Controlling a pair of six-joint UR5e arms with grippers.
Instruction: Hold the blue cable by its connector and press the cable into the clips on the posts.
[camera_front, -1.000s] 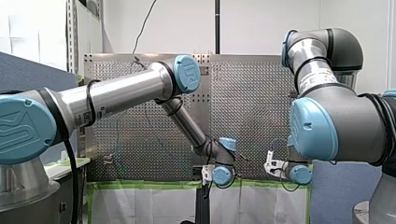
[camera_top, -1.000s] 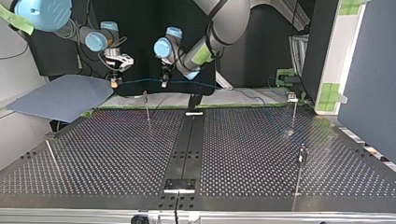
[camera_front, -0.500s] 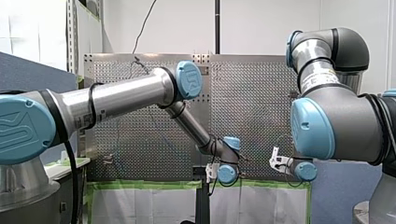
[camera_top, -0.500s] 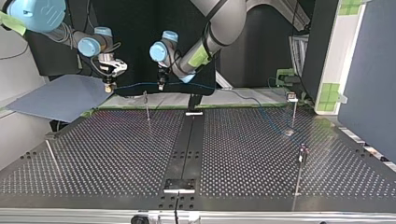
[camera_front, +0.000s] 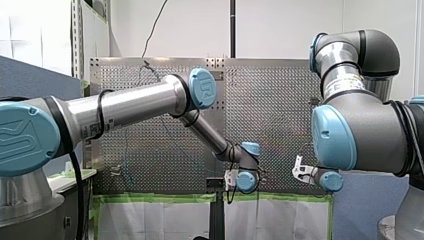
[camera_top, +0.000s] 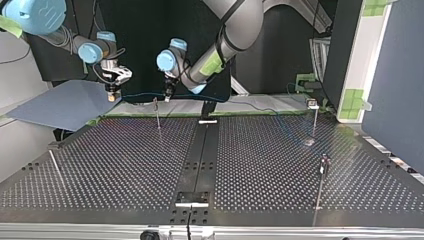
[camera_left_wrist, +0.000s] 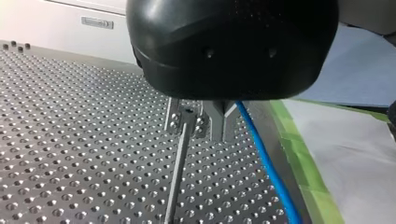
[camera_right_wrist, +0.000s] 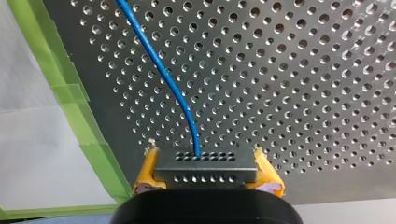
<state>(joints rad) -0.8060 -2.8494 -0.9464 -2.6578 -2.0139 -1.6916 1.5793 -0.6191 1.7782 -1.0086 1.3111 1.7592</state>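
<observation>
The blue cable hangs taut between my two grippers, then sags across the table toward the posts at the top view's right. In the right wrist view, my right gripper has its yellow pads shut on the grey connector, and the cable leads ahead from it. My left gripper is shut on the cable, right beside the clip of a thin post. In the top view that post stands just under my left gripper, and my right gripper is further left.
Two more posts with clips stand at the top view's right, and a bare rod at its left. A grey-blue sheet lies beyond the table's far left corner. Green tape edges the perforated table.
Both arms have moved together toward the top view's left, carrying the taut cable. My left gripper has come up to the post's clip.
</observation>
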